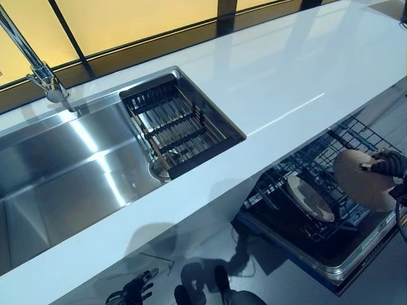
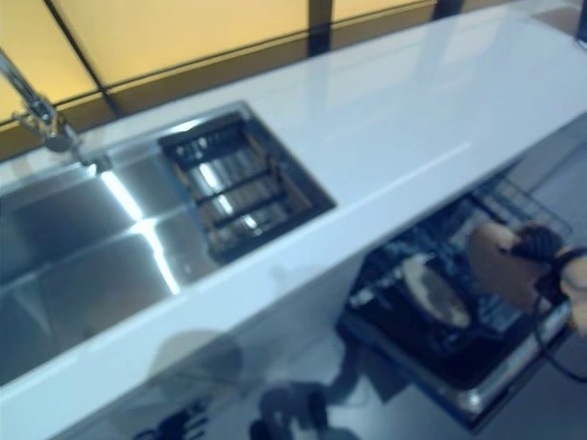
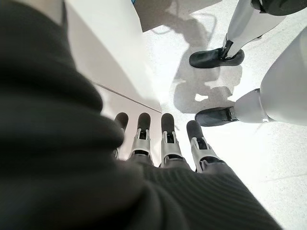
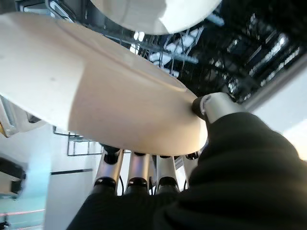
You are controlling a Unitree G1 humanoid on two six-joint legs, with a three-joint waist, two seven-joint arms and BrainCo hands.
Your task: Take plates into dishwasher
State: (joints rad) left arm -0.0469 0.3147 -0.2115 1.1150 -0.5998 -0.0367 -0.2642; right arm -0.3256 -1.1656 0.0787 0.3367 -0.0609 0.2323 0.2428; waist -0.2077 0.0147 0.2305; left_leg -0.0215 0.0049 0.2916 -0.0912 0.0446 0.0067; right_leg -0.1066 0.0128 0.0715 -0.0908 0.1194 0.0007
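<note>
Left hand (image 1: 132, 290): hangs low beside the white cabinet front, fingers straight and relaxed, empty; idle, so it stays clear of the loading side.
Right hand (image 1: 384, 163): pinches the round beige plate (image 1: 361, 180) at its rim, thumb on top, fingers underneath; this grip leaves the plate's lower edge free to enter a slot.
Plate position: held over the pulled-out black wire dishwasher rack (image 1: 318, 210), apparently not yet touching it.
Second cream plate (image 1: 309, 198): already resting in the rack, just beside the held one.
White countertop (image 1: 273, 82): bare above the dishwasher.
Stainless-steel sink (image 1: 57, 171): holds a dark wire drainer basket (image 1: 177, 124); no plates visible.
</note>
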